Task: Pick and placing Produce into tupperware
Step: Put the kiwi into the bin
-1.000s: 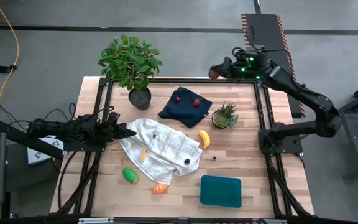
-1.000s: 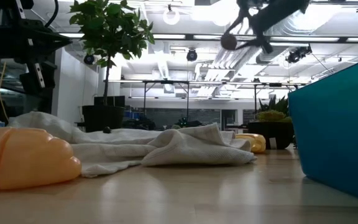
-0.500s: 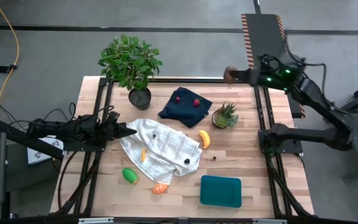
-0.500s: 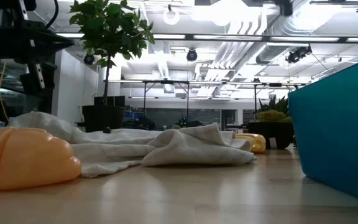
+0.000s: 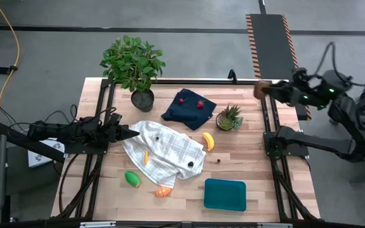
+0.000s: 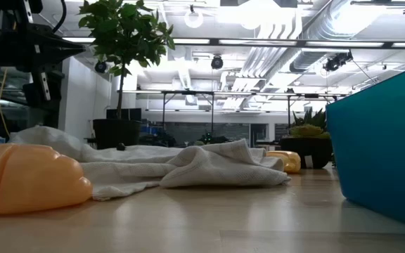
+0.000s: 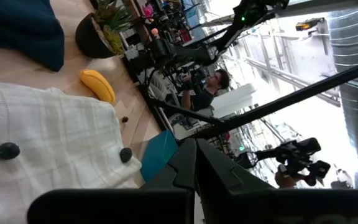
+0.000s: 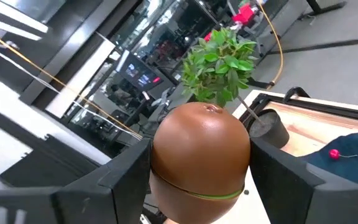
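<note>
- Right gripper (image 5: 263,89) pinches the brown round fruit (image 8: 200,158) above the table's far right edge (image 5: 266,107).
- Left gripper (image 5: 132,133), pressed together, rests at the checked cloth's (image 5: 170,155) left edge.
- Teal tupperware (image 5: 225,194) sits near right.

High view: overhead, facing straight down, taking in the whole table (image 5: 246,161) and both arms. Low view: at table-top level, facing level across the surface into the room, very close to the orange piece (image 6: 27,176) at lower left and the tupperware (image 6: 385,140) at right. Left wrist view: low over the checked cloth (image 7: 48,137), facing across the table toward the banana (image 7: 98,84), which the high and low views share. Right wrist view: beyond the table's edge, facing back toward the leafy plant (image 8: 222,62).
</note>
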Tool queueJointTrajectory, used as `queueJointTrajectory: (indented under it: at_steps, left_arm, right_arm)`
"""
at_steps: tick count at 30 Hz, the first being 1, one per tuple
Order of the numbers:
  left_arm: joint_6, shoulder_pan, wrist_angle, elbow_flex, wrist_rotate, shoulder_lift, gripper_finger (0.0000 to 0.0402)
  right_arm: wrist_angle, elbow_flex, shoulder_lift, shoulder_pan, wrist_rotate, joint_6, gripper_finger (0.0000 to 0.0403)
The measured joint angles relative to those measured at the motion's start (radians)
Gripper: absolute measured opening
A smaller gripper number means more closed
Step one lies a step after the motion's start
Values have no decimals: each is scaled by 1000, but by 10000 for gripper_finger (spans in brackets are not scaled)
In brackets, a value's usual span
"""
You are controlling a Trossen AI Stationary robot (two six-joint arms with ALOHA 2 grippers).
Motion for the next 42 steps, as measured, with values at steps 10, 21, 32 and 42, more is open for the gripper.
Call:
queueJointTrajectory:
  at_steps: [10,21,32,42]
  left_arm:
    - [-2,0,9,0,-41,0,1]
    - [-55,0,12,0,-64,0,1]
    - [-62,0,12,0,-64,0,1]
    - [-63,0,12,0,-64,0,1]
  right_arm:
    - [-29,0,-135,0,-131,-25,240]
    - [28,-3,-133,0,-266,-25,240]
    - [29,-3,-134,0,-294,1,240]
    - [29,-4,-130,0,-295,2,240]
